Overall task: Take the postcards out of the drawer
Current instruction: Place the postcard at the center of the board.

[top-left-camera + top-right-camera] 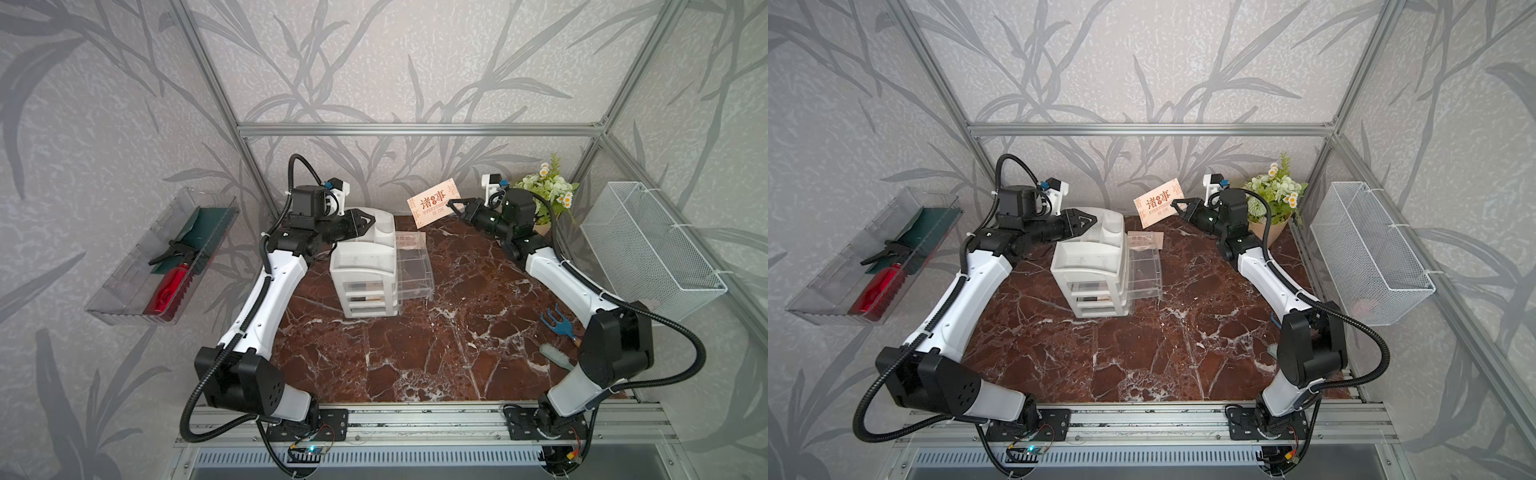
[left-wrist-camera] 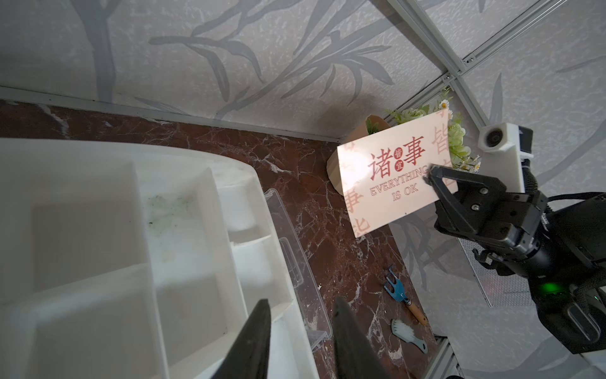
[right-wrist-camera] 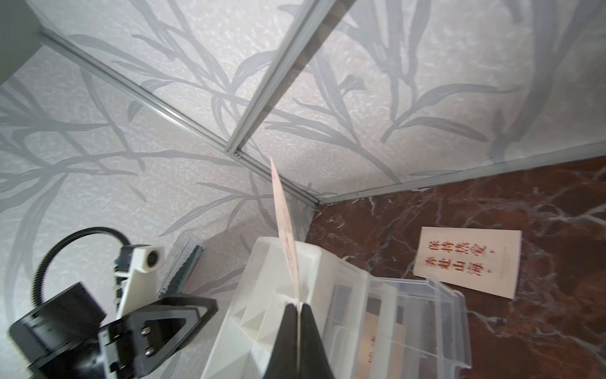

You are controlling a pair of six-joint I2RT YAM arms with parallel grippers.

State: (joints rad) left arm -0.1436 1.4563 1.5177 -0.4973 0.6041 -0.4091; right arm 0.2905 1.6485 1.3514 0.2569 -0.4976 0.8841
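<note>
Postcard [image 2: 392,192] reading "EVERYTHING IS OK", right claw [image 2: 430,173]

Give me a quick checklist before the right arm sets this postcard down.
1. Grip: ok; right gripper is shut on one edge of the held postcard, which is in the air.
2. Other arm: ok; left gripper is open, empty, above the white organizer.
3. Set-down spot: ok; bare table shows in front of the organizer.
4. Cards already out: ok; second postcard lies flat on the marble by the clear drawer.
5. Drawer emptied: cannot tell; a tan thing shows through the plastic.
</note>
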